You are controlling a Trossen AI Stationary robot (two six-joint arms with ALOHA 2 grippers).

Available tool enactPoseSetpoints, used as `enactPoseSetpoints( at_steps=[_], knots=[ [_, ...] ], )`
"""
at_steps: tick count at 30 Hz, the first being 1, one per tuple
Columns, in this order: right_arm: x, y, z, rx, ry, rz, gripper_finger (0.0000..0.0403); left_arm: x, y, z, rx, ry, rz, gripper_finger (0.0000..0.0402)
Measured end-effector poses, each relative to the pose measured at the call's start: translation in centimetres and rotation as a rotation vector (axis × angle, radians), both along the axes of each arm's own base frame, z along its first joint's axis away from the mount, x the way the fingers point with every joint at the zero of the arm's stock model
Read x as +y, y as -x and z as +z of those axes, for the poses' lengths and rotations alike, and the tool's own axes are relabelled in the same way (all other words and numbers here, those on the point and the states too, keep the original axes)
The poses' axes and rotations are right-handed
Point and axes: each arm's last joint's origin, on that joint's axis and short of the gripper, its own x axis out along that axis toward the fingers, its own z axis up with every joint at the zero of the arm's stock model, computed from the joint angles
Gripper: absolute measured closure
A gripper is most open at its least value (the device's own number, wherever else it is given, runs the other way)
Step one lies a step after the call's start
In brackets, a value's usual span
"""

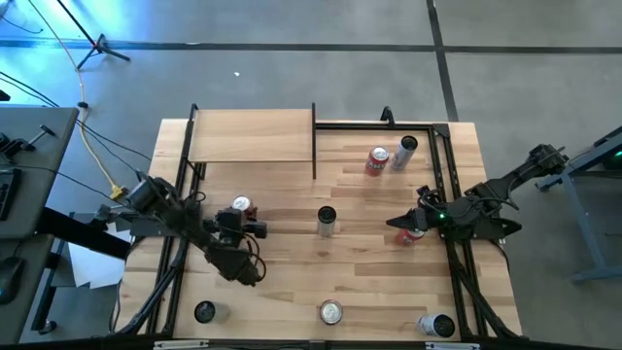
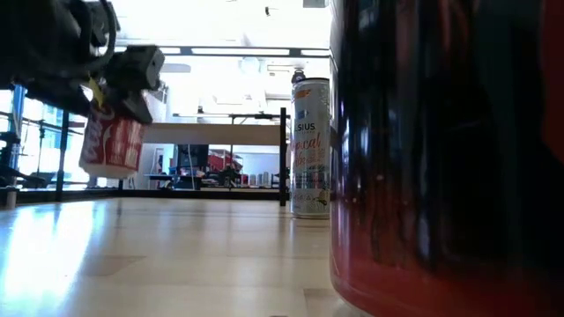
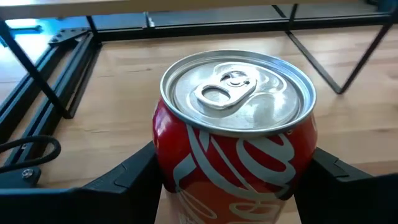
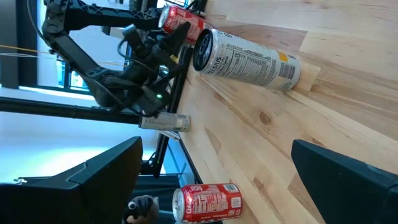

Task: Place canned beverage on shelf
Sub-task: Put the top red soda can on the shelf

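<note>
One red can (image 3: 235,134) hangs clamped in the left gripper (image 1: 240,220) above the tabletop (image 1: 292,272), shelf (image 1: 253,136) unreached; right gripper (image 1: 406,226) gapes empty.

Low view, table height | my left gripper (image 2: 115,101) holds a red can (image 2: 110,141) clear of the plank tabletop (image 2: 176,255), tilted | a tall pale can (image 2: 310,148) stands upright farther back | a dark red can (image 2: 441,158) very close fills the right side.
</note>
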Motion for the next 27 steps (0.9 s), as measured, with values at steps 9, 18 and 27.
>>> enactPoseSetpoints(
  at_steps=[9,18,27],
  knots=[
    [0.0,0.0,0.0,0.000,0.000,0.000,0.0003,1.1,0.8,3.6,-0.054,0.015,-0.098,0.0164],
    [0.0,0.0,0.0,0.000,0.000,0.000,0.0003,2.8,0.6,5.4,-0.025,0.006,-0.114,0.0164],
    [0.0,0.0,0.0,0.000,0.000,0.000,0.0003,4.7,0.3,8.7,-0.024,-0.085,-0.190,0.0164]
  ],
)
